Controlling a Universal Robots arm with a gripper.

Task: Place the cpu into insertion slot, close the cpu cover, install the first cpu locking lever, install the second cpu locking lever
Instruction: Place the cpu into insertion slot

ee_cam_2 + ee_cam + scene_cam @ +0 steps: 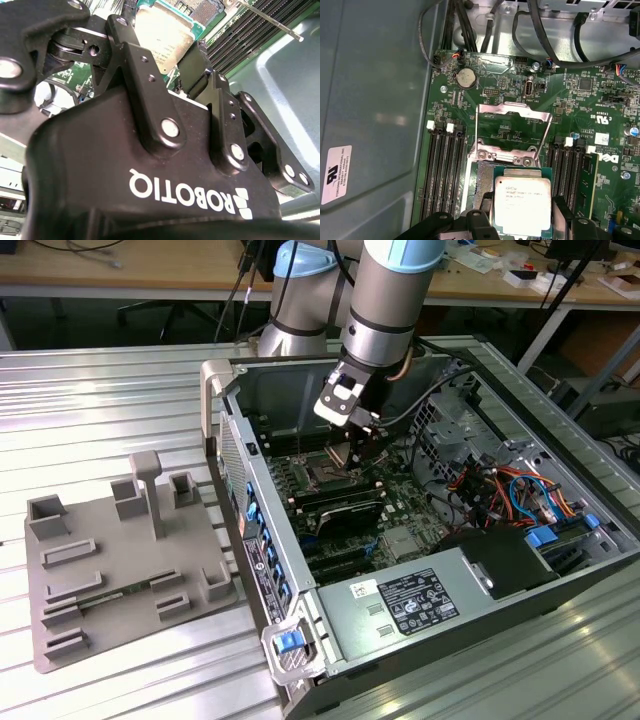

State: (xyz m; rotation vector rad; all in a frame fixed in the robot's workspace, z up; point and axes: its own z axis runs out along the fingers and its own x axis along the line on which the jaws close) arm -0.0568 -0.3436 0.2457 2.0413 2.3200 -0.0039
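Note:
In both wrist views the cpu [522, 200] [162, 37], a flat square chip with a silver-grey top, sits between my black fingers [472, 220], held by its edges. My gripper [358, 450] [517, 216] [160, 50] hangs inside the open computer case, just above the motherboard. The insertion slot [482, 182] [325, 477] lies directly under the chip and is partly hidden by it. The cpu cover [513, 112], a thin silvery frame, stands hinged open on the far side of the slot. A thin lever rod [270, 20] sticks up beside the slot.
Long black memory slots [442, 175] flank the slot on both sides. Black cables [545, 45] run above the board. The case's grey side wall [370, 100] is close by. A grey power supply [420, 600] fills the case front. A grey fixture tray [120, 560] lies at the exterior view's left.

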